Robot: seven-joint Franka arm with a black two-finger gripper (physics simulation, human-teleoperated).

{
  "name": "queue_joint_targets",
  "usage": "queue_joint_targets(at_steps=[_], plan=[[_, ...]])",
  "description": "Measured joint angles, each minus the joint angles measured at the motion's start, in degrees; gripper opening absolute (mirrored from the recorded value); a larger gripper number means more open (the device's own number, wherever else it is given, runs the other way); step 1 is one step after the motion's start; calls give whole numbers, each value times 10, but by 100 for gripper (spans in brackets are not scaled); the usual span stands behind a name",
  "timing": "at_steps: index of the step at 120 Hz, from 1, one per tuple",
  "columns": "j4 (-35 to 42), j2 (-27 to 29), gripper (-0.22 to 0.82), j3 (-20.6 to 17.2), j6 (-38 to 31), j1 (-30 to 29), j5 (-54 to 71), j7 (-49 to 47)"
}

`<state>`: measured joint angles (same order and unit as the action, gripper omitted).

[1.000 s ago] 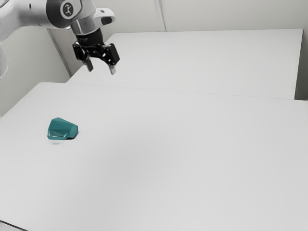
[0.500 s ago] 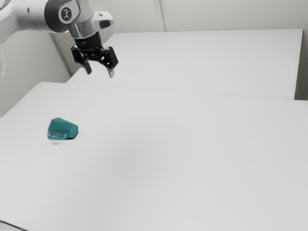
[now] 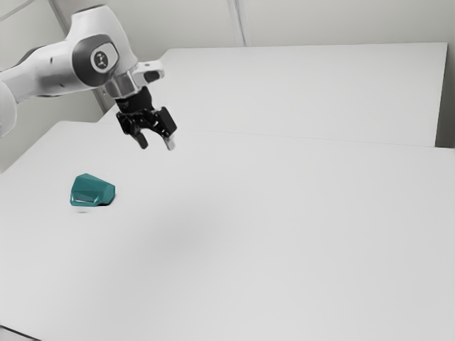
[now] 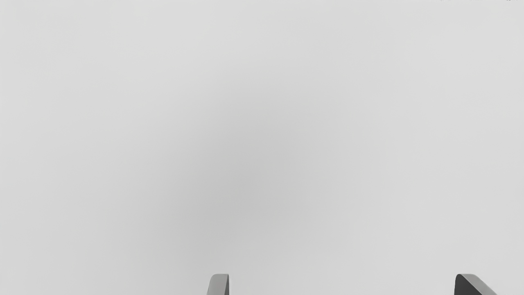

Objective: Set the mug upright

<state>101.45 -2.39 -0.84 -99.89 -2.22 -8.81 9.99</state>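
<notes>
My gripper [image 3: 156, 143] hangs open above the table in the exterior view, with nothing between its fingers. The teal mug [image 3: 92, 190] lies tipped on its side on the table, toward the exterior view's left and lower in that picture than my gripper, well apart from it. In the wrist view the two fingertips of my gripper [image 4: 342, 282] stand wide apart over bare white surface.
The white table [image 3: 270, 227] stretches toward the exterior view's right. Beyond it is another pale flat surface [image 3: 306, 92]. A thin dark line [image 3: 20, 332] runs across the exterior view's lower left corner.
My arm and gripper have come down toward the table, with the hand still open. The mug lies where it was.
</notes>
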Motion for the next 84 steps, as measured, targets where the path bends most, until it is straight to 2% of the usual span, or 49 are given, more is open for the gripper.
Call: queue_joint_targets(at_steps=[7,20,26,48,68,84], plan=[[1,-9,60,0,-7,-46,-14,38],[1,-31,60,1,-25,-189,-36,108],[1,-37,60,1,-33,-233,-45,138],[-17,-75,60,0,-55,-270,-75,240],[-60,-127,60,0,-59,-319,-108,322],[-122,-184,60,2,-43,-347,-137,375]])
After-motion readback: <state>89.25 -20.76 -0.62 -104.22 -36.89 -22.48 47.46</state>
